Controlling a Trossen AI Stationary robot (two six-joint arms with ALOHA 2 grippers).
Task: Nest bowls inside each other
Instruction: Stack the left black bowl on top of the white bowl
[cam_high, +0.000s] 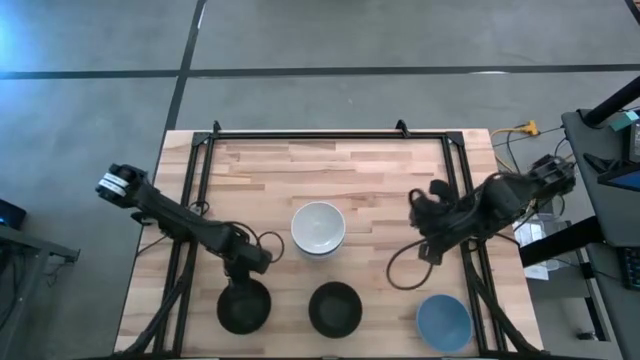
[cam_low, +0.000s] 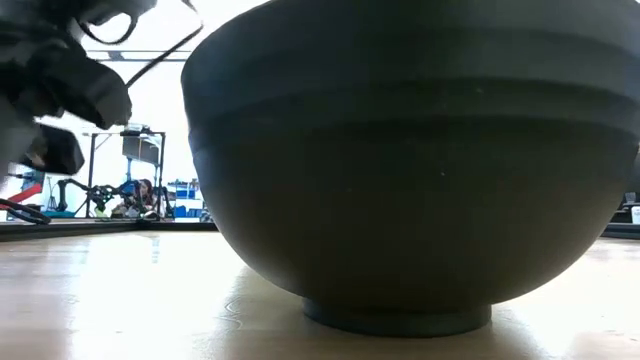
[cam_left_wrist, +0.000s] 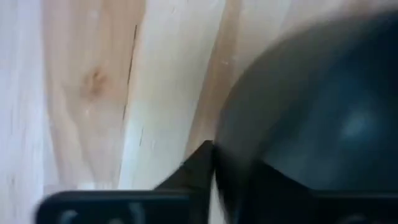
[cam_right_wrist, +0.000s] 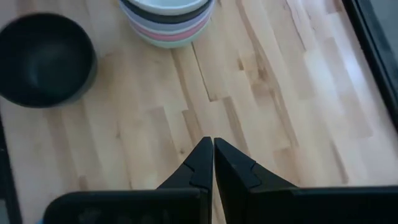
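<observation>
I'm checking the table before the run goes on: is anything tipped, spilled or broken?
Nothing stands out. The stack of bowls sits upright mid-table, two black bowls and a blue bowl stand upright along the near edge. The left hand is at the leftmost black bowl; the right hand hangs empty.

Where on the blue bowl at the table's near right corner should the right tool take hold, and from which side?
Grip the small round blue bowl by its rim, coming straight down with one finger inside the wall: it sits upright, mouth open. The right tool is nearest.
</observation>
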